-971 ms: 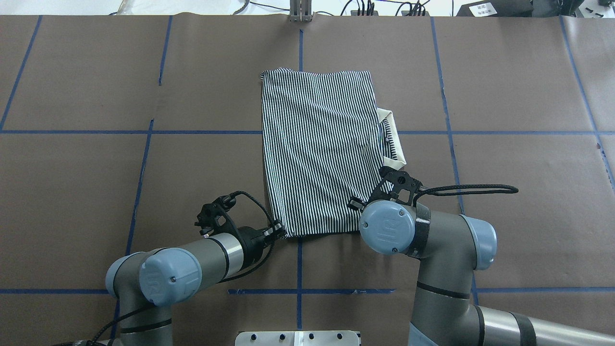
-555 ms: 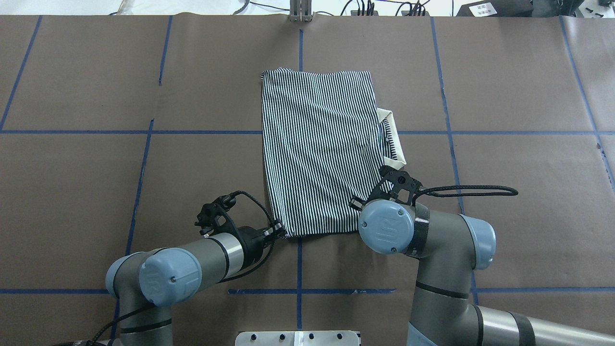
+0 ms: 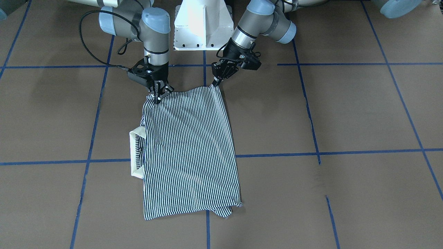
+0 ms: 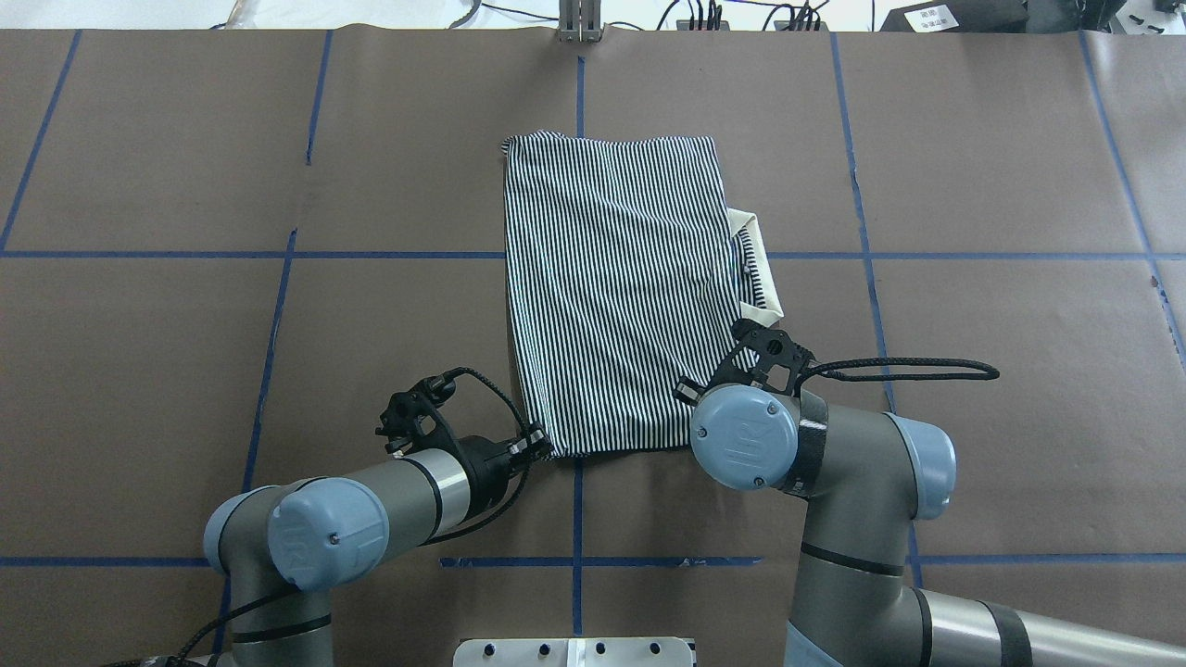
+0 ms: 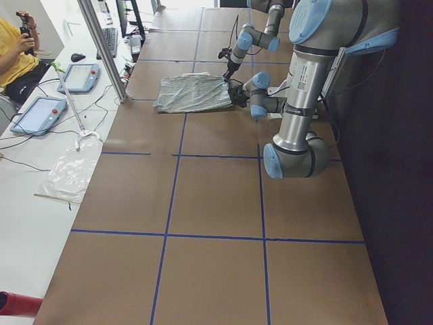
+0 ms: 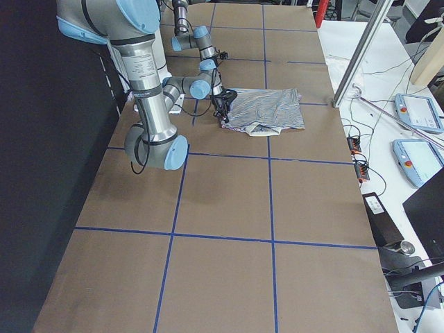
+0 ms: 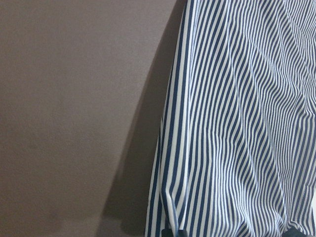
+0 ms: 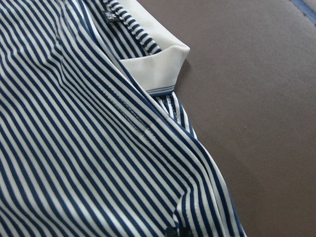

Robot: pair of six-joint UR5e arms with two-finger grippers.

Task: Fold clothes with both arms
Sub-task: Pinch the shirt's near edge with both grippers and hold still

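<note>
- Brown paper table [image 3: 346, 114] marked with blue tape lines [image 3: 311, 155] lies under both my arms; the polo shirt [image 3: 187, 148] lies flat on it as a striped oblong, stretching away from my fingertips toward the far side
- My left gripper [image 3: 215, 82] has its fingers pinched together on the near corner on my left side; my right gripper [image 3: 158, 96] is closed the same way on the other near corner
- I judge I hold both near corners so that the near hem can be carried over evenly to the far edge in one fold
- The cream collar [image 3: 135, 152] pokes out just beyond and outward of my right gripper
- From overhead my right wrist joint covers that gripper's tips; my wrist cameras show stripes, bare table and dark slivers at the bottom edge, the right one also the collar; sleeves and placket are tucked out of sight; how many layers I pinch I cannot tell
</note>
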